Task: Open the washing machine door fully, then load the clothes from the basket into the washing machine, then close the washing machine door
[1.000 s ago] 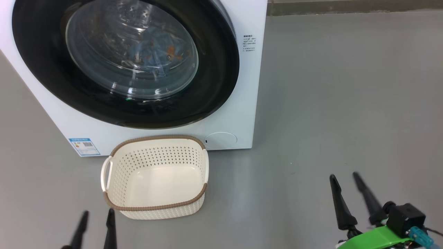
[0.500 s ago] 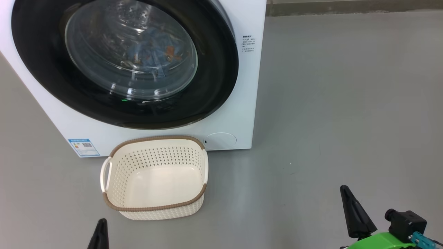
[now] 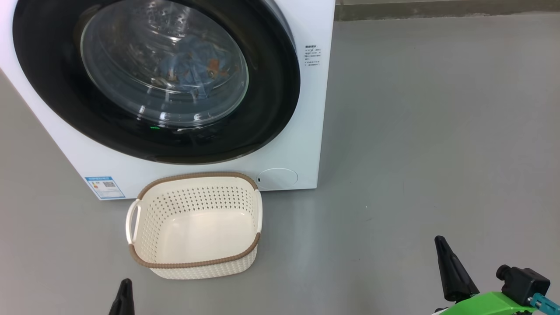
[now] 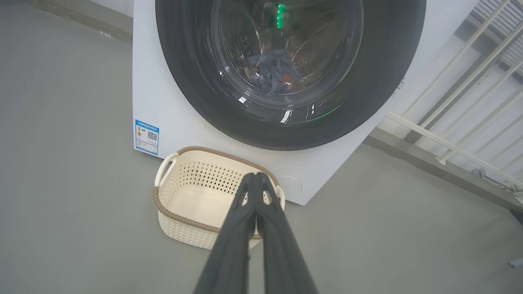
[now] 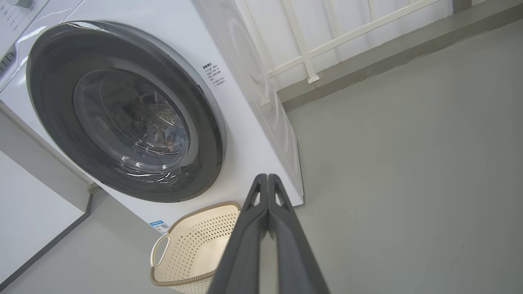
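Observation:
The white washing machine (image 3: 310,109) stands with its black-rimmed round door (image 3: 280,87) shut against the front. Through the glass I see the clothes (image 3: 197,70), blue fabric with orange prints, lying in the drum, also the clothes (image 4: 271,75). The cream basket (image 3: 194,262) sits empty on the floor right before the machine. My left gripper (image 3: 124,286) is shut with nothing in it, low at the near left of the basket; its tips (image 4: 256,176) touch. My right gripper (image 3: 439,241) is shut and empty, far to the right over bare floor, tips (image 5: 267,177) together.
Grey floor (image 3: 415,131) spreads wide to the right of the machine. A white railing (image 5: 327,49) and a low kerb (image 5: 388,53) run behind the machine. A white wall panel (image 5: 28,212) stands at the machine's other side.
Both grippers have gone from open to shut and drawn back toward the bottom edge of the head view. The door, clothes and basket stay as they were.

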You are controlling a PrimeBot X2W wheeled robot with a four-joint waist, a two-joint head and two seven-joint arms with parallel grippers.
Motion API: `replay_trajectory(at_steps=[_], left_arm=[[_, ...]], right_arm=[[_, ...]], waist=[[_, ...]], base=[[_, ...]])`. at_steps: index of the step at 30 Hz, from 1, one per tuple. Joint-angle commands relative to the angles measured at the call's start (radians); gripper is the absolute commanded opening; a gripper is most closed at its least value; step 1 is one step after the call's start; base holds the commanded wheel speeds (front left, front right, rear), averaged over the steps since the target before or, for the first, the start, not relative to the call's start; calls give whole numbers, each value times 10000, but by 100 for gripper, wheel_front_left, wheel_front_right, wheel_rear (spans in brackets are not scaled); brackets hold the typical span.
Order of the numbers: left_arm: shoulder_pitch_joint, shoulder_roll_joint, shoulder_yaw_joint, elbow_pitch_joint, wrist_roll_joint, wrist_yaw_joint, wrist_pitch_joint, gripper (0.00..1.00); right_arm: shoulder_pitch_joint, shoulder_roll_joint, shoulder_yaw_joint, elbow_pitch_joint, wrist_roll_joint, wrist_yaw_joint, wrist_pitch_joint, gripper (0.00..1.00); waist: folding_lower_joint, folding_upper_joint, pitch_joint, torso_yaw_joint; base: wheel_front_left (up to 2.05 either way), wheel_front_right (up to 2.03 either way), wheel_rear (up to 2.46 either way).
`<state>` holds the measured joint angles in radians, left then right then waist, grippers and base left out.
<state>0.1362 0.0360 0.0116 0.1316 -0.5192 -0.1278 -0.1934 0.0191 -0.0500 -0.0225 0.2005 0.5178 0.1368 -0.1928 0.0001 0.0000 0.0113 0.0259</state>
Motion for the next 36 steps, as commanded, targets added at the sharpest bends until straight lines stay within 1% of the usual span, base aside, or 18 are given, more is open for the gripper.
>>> replay_trajectory(at_steps=[1,36], left_arm=[[-434,177,95,-161,-261,-6,41,0],[-1116,301,230,266,-4126,-15,943,0]], right_arm=[[-373,-81,-29,-214,333,-15,86,0],[-677,-120,-246,9,4096,-31,1050,0]], waist=[[-1,0,-1,-3],[-1,0,-29,-92]], base=[[0,0,0],[0,0,0]])
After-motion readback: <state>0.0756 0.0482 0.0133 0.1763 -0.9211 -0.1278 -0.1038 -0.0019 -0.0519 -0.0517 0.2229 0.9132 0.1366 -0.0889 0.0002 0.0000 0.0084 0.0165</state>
